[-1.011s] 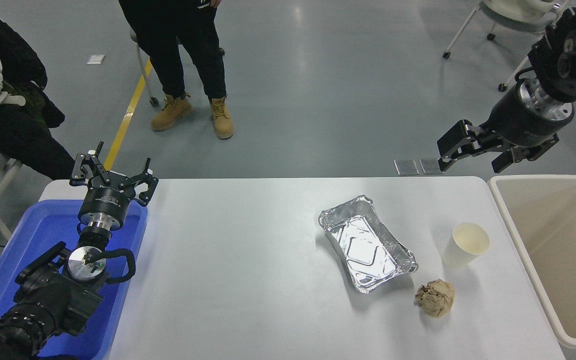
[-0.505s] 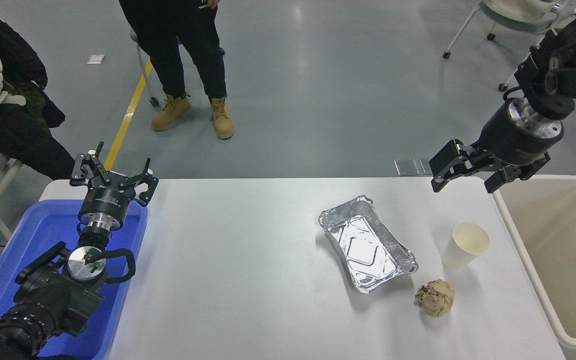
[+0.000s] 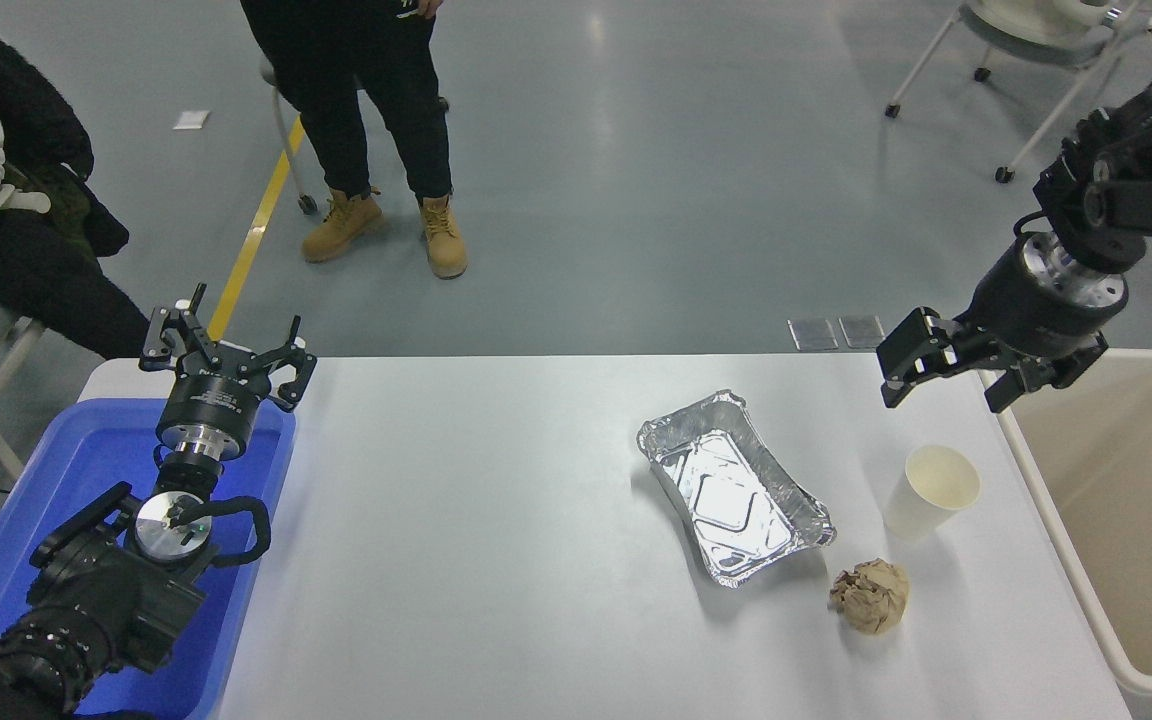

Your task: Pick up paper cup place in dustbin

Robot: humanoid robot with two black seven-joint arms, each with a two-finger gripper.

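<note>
Right gripper [image 3: 954, 385] hangs in the air over the table's [image 3: 496, 560] far right corner, fingers spread, nothing between them. It sits beyond the paper cup [image 3: 929, 490] and apart from it, no contact. The cup stands upright on the table near the right edge, mouth up, cream inside visible. The dustbin [image 3: 1116, 520] is just right of the table, close to the cup, beige, open top; the right gripper's wrist overlaps its far left corner in this view. Foil tray [image 3: 733, 487] lies left of the cup, set at an angle. A crumpled brown paper ball [image 3: 870, 595] rests nearer than both, just off the tray's near right corner. Left gripper [image 3: 228, 355] is parked at the far left over the blue bin [image 3: 66, 480], fingers spread, holding nothing. 1 person's legs and tan boots [image 3: 386, 232] stand on the floor beyond the table; another person sits at the far left edge.
</note>
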